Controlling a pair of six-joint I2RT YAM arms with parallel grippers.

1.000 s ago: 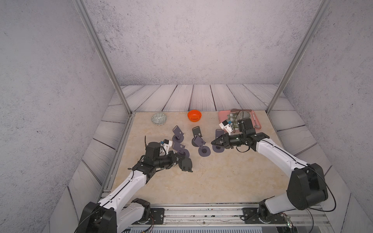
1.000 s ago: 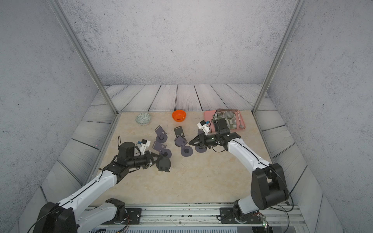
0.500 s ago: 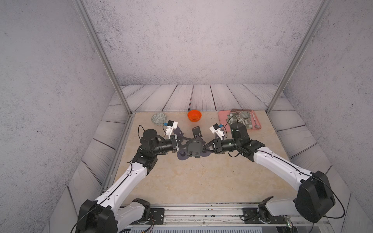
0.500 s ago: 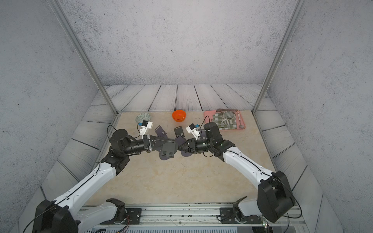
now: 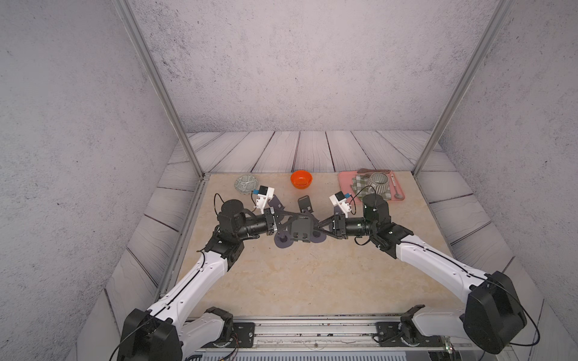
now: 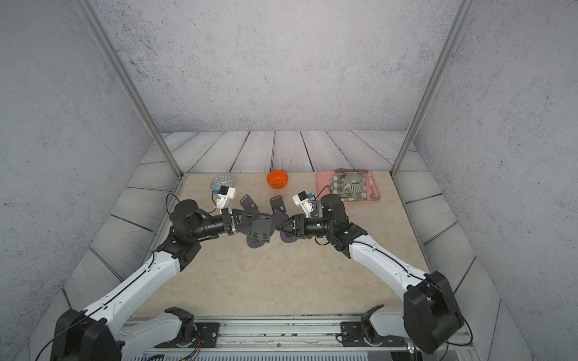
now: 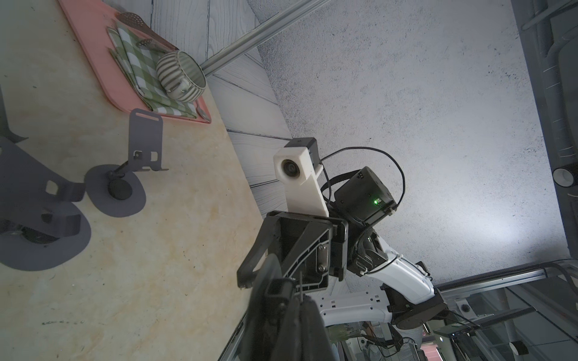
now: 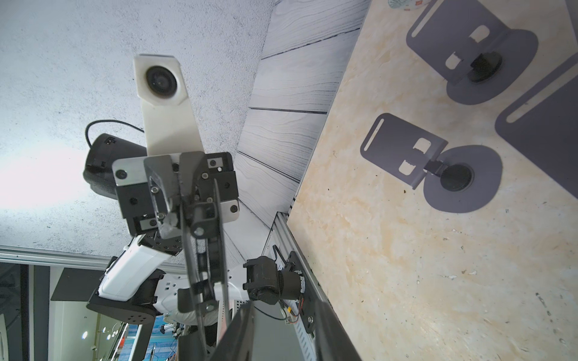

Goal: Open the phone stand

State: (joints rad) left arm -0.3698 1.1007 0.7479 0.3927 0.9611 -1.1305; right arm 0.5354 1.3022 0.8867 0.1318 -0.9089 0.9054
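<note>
A dark grey phone stand [image 5: 298, 229] [image 6: 262, 229] hangs above the table's middle. My left gripper [image 5: 295, 218] [image 6: 261, 218] is shut on it from the left. In the left wrist view the stand [image 7: 281, 312] is a dark blur at the jaws. My right gripper [image 5: 317, 226] [image 6: 278, 228] meets the stand's right edge. In the right wrist view the stand [image 8: 203, 250] is edge-on, beside the right gripper [image 8: 281, 337], whose jaws stand apart with nothing between them. The stand's plate and base lie close together.
Several other grey stands sit unfolded on the table behind the held one [image 5: 305, 203] [image 8: 403, 150] [image 7: 145, 147]. At the back are an orange bowl [image 5: 301, 179], a patterned dish [image 5: 246, 183] and a pink tray [image 5: 344, 187] with a striped mug [image 5: 378, 183].
Both arms have risen and come together over the table's middle. The left gripper lifted the stand from low on the left; the right gripper left another stand, and its jaws have widened.
</note>
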